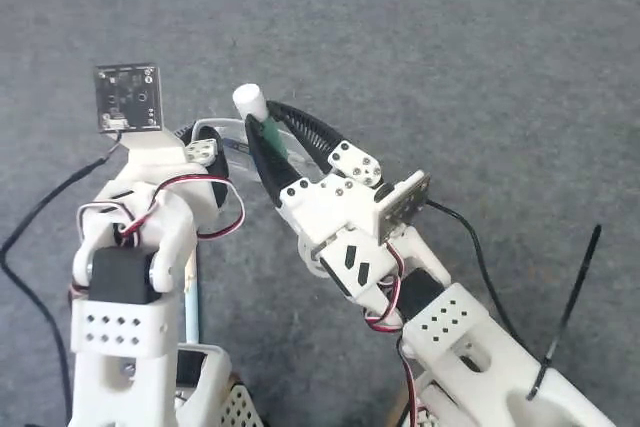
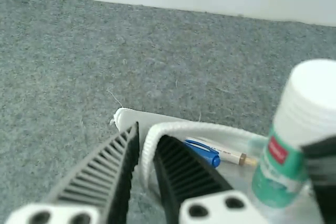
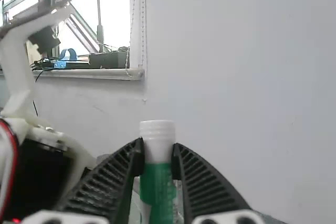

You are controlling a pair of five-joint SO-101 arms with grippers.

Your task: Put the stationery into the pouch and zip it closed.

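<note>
Over the pouch (image 2: 210, 128), right tool (image 3: 156, 155) grips glue stick (image 3: 157, 184) near upright, cap (image 3: 156, 132) up.

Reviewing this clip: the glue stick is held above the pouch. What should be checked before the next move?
1. Right end effector shut on the glue stick, gripping just below its cap: ok.
2. Left end effector pinching the pouch rim: ok.
3. Pouch mouth open, pen lying inside: ok.
4. Glue stick's lower end at the mouth: ok, judging by the left wrist view.
5. Zip slider position: cannot tell.
</note>
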